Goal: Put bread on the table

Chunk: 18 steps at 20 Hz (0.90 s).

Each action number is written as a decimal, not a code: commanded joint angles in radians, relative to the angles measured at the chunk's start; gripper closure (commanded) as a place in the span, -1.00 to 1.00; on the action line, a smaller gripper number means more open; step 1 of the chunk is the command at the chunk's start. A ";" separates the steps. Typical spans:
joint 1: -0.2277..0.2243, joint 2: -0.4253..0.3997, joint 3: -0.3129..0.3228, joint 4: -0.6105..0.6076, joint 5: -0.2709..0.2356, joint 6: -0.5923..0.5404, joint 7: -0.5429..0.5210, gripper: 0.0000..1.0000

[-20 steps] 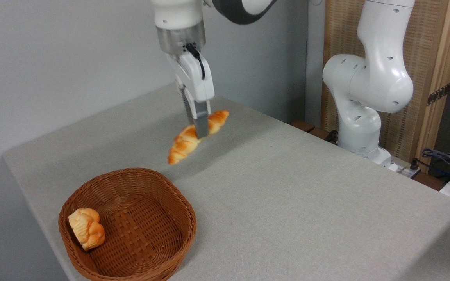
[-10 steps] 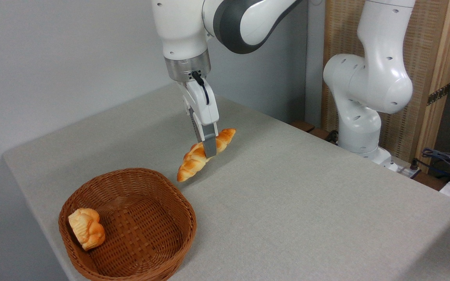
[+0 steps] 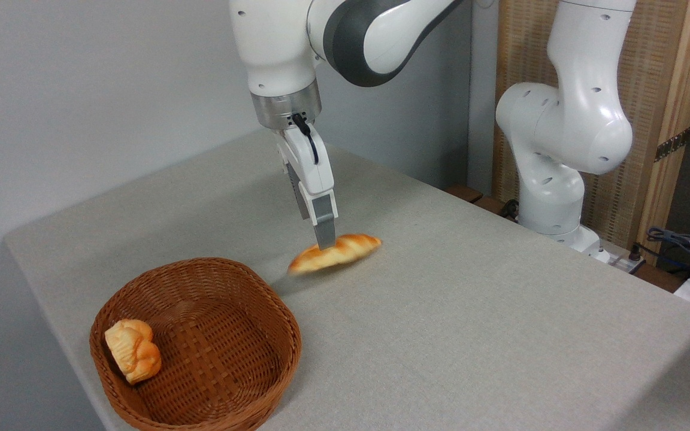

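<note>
The bread point(image 3: 335, 252), a long braided golden-orange loaf, is falling almost flat towards the grey-beige table point(image 3: 453, 311), just right of the basket's far rim. It is blurred by motion. My gripper point(image 3: 324, 242) points down from above. Its fingertips reach only the loaf's upper edge, near its middle, and no longer grip it. Just the near finger shows clearly from this side, and the far one shows partly behind it, to the left.
A round brown wicker basket point(image 3: 273, 317) stands at the front left of the table, with a short pale chunky roll point(image 3: 133, 349) against its left wall. The arm's white base point(image 3: 551, 179) stands off the table's far right edge, with cables point(image 3: 686, 245) beside it.
The gripper came down and to the right with the loaf. The loaf then slipped below the fingertips, swung from tilted to nearly level, and is still falling to the table.
</note>
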State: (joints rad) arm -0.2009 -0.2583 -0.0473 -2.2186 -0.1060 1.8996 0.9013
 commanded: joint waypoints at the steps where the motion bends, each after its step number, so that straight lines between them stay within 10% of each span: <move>1: -0.009 -0.001 0.010 0.052 0.017 -0.008 0.002 -1.00; 7: 0.003 0.080 0.012 0.357 0.137 -0.214 -0.089 -1.00; 12: 0.053 0.194 0.009 0.633 0.111 -0.342 -0.219 -1.00; 15: 0.121 0.211 0.010 0.695 0.008 -0.349 -0.222 -1.00; 18: 0.132 0.215 0.010 0.686 0.008 -0.350 -0.223 -1.00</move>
State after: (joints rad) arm -0.0772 -0.0663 -0.0414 -1.5641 -0.0776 1.5807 0.6918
